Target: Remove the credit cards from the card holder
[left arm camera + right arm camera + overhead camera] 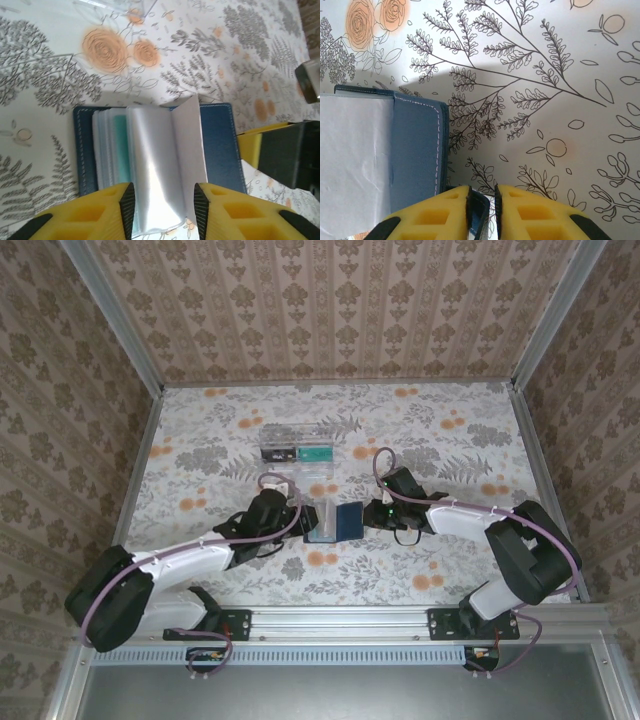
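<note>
1. card holder (pixel 337 522) lies open, roughly mid-tabletop, toward the near side. Blue inner face is up, and a stack of clear sleeves (pixel 160 160) fans up from the fold.
2. teal card (pixel 120 145) sits in one of the sleeves left of the raised leaf.
3. left end effector (pixel 164 210) is at the holder's left end. Its jaws stand apart, one on each side of the raised sleeve leaf. Can't tell if they're actually clamping it.
4. right end effector (pixel 482 207) is at the holder's right end, jaws nearly together, pinching the edge of the dark cover.
5. In the top view the holder sits directly between the two end effectors, and both arms reach inward to it.
6. clear plastic box (pixel 297 444) is farther back on the tabletop, just beyond the holder and apart from it. There's something teal inside.
7. tabletop (pixel 450 560) has a white floral cloth in grey and orange.
8. walls (pixel 330 310) on three sides have beige damask paper, with metal frame rails (pixel 112 315) at the corners.
</note>
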`<action>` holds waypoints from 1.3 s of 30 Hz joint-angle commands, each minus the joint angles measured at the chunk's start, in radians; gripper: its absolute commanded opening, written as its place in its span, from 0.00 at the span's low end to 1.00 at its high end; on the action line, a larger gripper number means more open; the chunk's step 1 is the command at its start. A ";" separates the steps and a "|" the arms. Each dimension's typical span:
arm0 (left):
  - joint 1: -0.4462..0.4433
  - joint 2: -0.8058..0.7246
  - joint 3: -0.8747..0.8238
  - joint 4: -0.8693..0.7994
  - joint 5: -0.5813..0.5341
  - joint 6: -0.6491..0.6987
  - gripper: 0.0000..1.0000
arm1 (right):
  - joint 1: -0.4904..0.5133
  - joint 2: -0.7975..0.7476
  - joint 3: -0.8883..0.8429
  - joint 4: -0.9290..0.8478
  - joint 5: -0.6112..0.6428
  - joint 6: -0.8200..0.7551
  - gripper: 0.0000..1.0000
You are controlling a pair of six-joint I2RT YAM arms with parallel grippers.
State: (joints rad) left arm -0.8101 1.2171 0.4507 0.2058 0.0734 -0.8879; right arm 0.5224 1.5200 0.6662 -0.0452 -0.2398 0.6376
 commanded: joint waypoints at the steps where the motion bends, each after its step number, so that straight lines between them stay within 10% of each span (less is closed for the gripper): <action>1: 0.008 0.015 -0.005 0.000 -0.003 0.017 0.32 | 0.007 0.011 0.030 -0.022 0.010 -0.014 0.22; 39: 0.003 0.226 0.070 0.040 0.039 0.023 0.19 | 0.009 0.014 0.029 -0.012 0.002 -0.015 0.22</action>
State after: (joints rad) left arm -0.7979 1.4322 0.4870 0.2188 0.0906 -0.8810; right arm 0.5243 1.5219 0.6746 -0.0517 -0.2401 0.6312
